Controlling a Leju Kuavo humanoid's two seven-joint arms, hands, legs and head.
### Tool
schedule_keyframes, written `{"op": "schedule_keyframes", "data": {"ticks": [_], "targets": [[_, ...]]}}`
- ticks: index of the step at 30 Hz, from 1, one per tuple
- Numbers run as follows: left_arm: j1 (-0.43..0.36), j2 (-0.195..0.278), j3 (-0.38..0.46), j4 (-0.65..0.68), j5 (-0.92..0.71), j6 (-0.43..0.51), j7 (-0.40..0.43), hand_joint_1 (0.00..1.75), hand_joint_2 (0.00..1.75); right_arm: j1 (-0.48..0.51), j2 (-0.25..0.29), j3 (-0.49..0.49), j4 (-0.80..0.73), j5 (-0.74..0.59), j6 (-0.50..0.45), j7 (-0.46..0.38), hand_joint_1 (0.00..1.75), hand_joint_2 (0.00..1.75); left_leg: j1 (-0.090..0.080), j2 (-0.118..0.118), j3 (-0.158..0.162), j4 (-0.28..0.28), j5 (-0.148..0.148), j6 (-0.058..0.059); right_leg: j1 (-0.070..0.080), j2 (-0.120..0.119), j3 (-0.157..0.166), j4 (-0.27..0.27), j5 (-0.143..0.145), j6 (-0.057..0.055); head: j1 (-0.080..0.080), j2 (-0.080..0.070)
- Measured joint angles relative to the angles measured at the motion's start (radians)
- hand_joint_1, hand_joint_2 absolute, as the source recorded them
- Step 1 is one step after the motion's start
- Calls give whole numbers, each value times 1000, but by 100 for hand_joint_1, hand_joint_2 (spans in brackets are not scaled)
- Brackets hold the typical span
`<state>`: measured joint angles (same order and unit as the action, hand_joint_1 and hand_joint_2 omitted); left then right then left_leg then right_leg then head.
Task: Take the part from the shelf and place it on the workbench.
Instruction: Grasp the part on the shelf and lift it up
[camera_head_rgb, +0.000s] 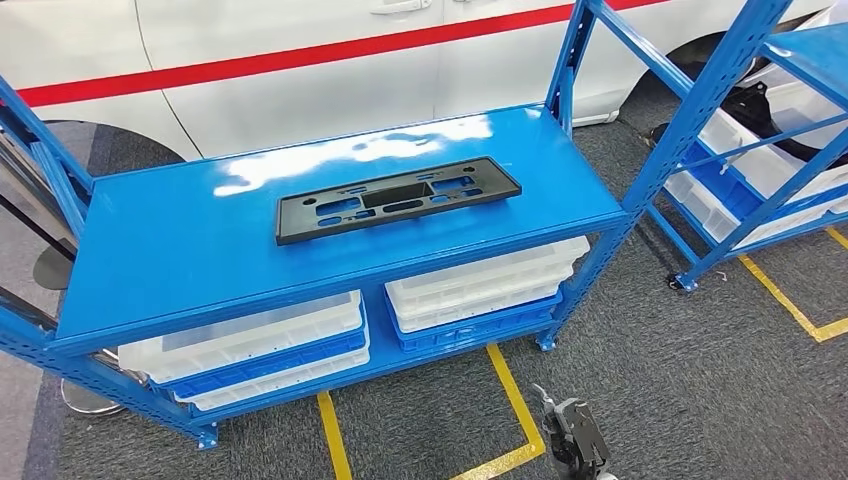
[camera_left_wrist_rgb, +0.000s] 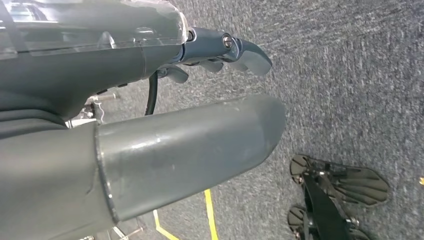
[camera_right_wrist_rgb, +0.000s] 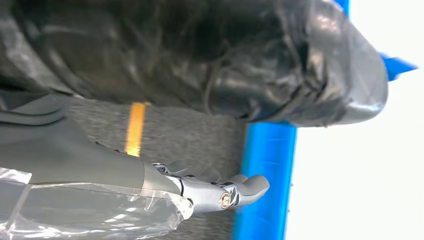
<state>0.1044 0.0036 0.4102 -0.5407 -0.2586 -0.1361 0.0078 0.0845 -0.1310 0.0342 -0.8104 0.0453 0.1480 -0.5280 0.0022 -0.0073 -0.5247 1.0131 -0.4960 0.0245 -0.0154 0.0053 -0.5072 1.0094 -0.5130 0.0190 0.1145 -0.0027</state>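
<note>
A flat black rectangular part with several cutouts lies on the top deck of the blue rack, near its middle and untouched. My right hand hangs low over the grey floor in front of the rack, well short of the part. The right wrist view shows that hand with its fingers stretched out and nothing in them, beside a blue upright. My left hand also hangs above the carpet, its fingers apart from the thick thumb and nothing between them.
White and blue trays fill the rack's lower level. A white car with a red stripe stands behind it. A second blue rack at the right carries white bins and a dark part. Yellow tape lines mark the floor.
</note>
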Motion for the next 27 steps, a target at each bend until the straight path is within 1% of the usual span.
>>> {"op": "schedule_keyframes", "data": {"ticks": [6,16,21,27], "targets": [[6,-49,65,-26,-69,24,-15,0,0,51,26,-78,-157,58,50,0,0,0,0,0,0,0,0,0,0,0,0,0,0,0,0,0],[-10,-83,186,9,-181,86,-66,0,0,130,30,-128,-469,87,83,0,0,0,0,0,0,0,0,0,0,0,-1,0,0,0,0,0],[-26,-87,246,54,-237,121,-96,0,0,147,9,-130,-629,85,80,1,0,0,0,0,-1,0,0,0,0,0,0,0,0,0,0,0],[-48,-88,309,115,-308,158,-126,0,0,139,-32,-118,-815,84,65,5,0,0,0,0,-1,0,0,0,0,0,0,0,0,0,0,0]]}}
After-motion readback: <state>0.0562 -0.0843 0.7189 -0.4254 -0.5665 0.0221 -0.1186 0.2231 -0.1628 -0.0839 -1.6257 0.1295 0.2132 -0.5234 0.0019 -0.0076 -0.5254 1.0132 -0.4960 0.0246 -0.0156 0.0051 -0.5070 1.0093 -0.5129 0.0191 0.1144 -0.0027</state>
